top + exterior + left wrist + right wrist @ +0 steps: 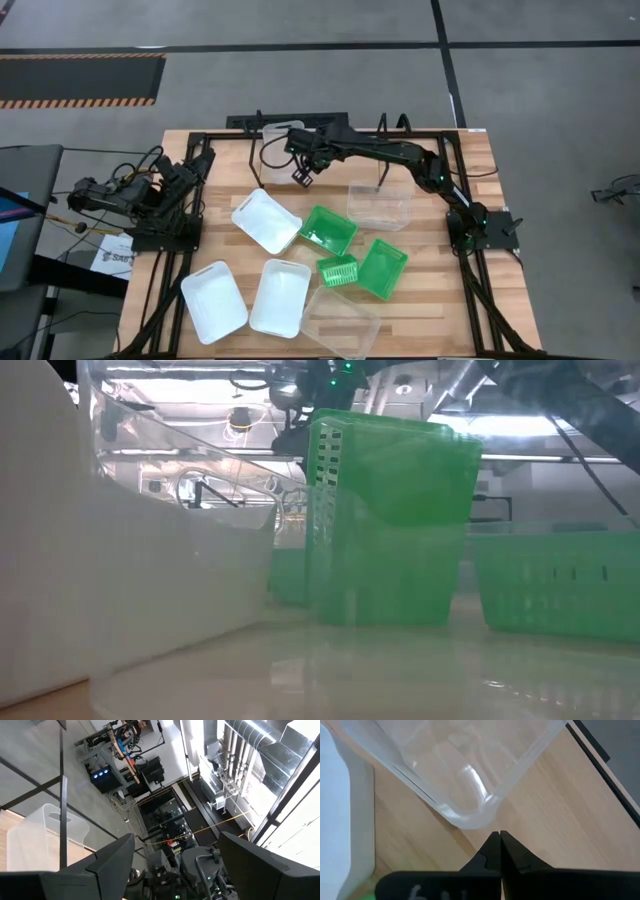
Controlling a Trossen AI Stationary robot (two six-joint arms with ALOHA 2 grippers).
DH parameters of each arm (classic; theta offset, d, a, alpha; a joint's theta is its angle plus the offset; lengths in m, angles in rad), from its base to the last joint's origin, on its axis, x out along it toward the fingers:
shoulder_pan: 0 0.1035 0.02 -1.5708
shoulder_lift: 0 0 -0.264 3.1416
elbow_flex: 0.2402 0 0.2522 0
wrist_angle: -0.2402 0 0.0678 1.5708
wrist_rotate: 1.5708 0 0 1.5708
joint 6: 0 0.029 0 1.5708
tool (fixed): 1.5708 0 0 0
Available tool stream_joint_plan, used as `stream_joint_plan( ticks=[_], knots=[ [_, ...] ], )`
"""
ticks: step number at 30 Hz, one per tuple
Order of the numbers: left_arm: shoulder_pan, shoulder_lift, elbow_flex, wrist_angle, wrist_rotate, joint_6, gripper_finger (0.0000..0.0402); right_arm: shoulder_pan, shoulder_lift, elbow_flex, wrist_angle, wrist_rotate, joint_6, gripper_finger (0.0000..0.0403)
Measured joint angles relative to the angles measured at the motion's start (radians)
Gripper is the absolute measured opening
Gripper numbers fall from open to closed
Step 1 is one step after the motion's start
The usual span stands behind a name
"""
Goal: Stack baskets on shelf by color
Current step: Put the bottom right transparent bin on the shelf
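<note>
In the high view my right gripper point(303, 177) is shut and hovers over the table's far left part, beside a clear basket point(272, 143) near the black shelf point(330, 123). In the right wrist view the shut fingertips point(498, 837) stand just short of that clear basket's corner point(470, 820), which rests on the wood. Three white baskets point(265, 220) point(213, 300) point(280, 297), three green ones point(328, 230) point(338, 270) point(383, 267) and two more clear ones point(380, 205) point(340, 320) lie on the table. My left gripper point(175, 840) is open, folded back at the left edge point(140, 195).
The black frame point(200, 200) runs around the wooden table. In the low view a green basket point(390, 520) stands on its side between a clear basket point(180, 560) and another green one point(560, 580). Bare wood lies along the far right corner point(450, 150).
</note>
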Motion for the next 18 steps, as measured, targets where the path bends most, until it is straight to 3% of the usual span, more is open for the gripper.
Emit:
stream_joint_plan(
  ticks=[18],
  knots=[
    [0.000, 0.000, 0.000, 0.000, 0.008, -0.012, 0.0279, -0.008, 0.000, -0.025, 0.046, 0.009, 0.001, 0.0012]
  ],
)
